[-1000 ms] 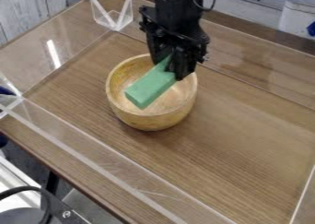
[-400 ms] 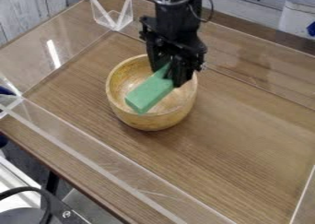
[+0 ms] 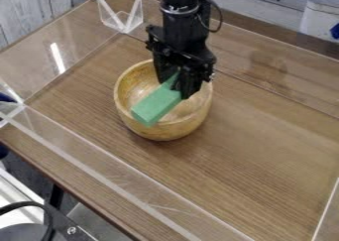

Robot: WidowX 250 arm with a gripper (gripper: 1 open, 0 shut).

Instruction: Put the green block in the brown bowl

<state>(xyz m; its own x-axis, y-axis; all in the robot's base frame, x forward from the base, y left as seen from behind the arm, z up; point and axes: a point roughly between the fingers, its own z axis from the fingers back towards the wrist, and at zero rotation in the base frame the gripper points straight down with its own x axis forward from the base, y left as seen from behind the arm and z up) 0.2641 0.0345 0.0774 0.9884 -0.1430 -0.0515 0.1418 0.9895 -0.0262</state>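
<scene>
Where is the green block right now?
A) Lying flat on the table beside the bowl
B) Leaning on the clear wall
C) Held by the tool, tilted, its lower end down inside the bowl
C: the tool grips the green block, which slants into the brown bowl.

You are looking at a robot test bench in a lab or research room, not a home or shop. The wood-grain tabletop (image 3: 225, 156) is fenced by low clear acrylic walls (image 3: 159, 207) that form a pen around the work area, and a small clear acrylic bracket (image 3: 122, 17) stands at the far wall. A black robot arm (image 3: 181, 12) comes down from above into that pen over a lone wooden bowl (image 3: 163, 99), with nothing domestic laid out around it. Below the near edge you can see a black cable loop (image 3: 30, 223) and grey floor, typical of a rigged setup.
</scene>
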